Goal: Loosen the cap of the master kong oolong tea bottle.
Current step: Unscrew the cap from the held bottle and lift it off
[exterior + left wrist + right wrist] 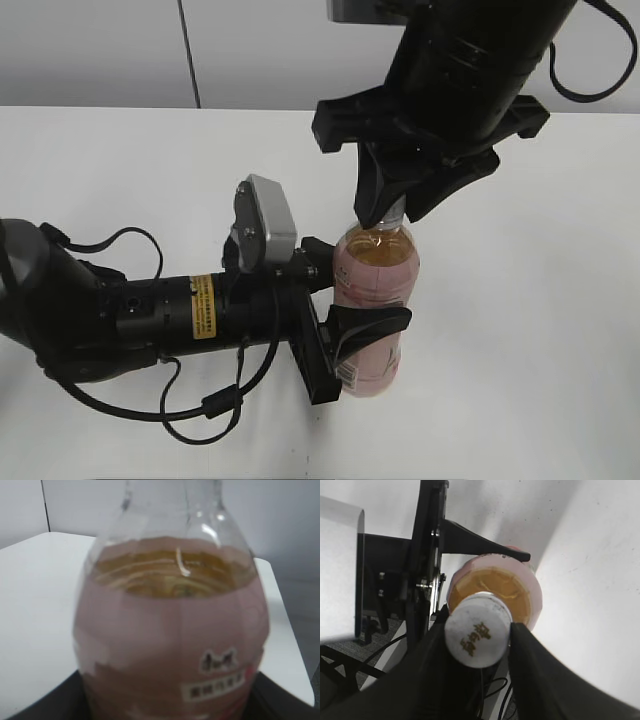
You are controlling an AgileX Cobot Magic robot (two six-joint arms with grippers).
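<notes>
The master kong oolong tea bottle (375, 290) stands upright on the white table, amber tea above a pale pink label. It fills the left wrist view (170, 630). My left gripper (345, 335) is shut on the bottle's lower body from the left. My right gripper (392, 212) comes down from above and is shut on the cap (478, 635), a round white cap with brown characters on top. The black fingers (479, 645) press both sides of the cap. In the exterior view the cap is partly hidden by the fingers.
The white table (520, 330) runs all round the bottle. My left arm (150, 310) lies across the table's left with loose black cables. A grey wall stands behind the table.
</notes>
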